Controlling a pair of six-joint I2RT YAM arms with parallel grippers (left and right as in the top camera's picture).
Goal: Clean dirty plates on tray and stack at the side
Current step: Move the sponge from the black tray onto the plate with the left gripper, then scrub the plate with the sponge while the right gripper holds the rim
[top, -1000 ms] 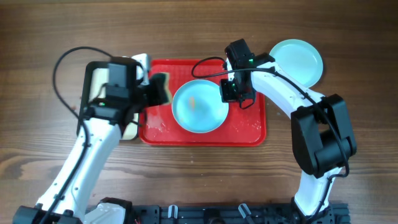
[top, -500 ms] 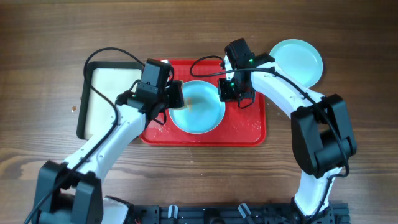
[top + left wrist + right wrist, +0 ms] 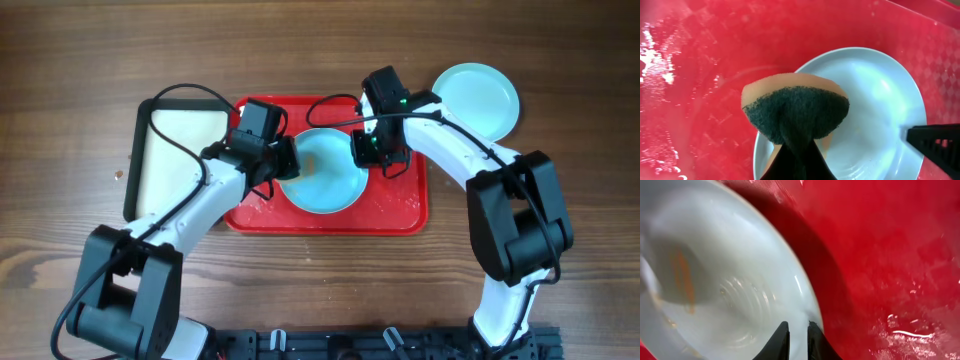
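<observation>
Far left: black-rimmed cream tray (image 3: 165,165), on the table (image 3: 80,60).
Left gripper (image 3: 284,160): fingers pinched tight on a folded sponge (image 3: 795,112), orange body, dark green scouring face, held over the left rim of the pale blue plate (image 3: 330,190).
That plate lies in the middle of the red tray (image 3: 400,205). An orange smear (image 3: 684,280) marks its floor.
Right gripper (image 3: 797,326): fingers nearly together at the plate's right rim; cannot tell whether they grip it.
Second pale blue plate (image 3: 478,95) sits off the tray, far right.

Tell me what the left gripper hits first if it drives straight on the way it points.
Its sponge would likely land on the pale blue plate, near its rim; depth is hard to judge.
</observation>
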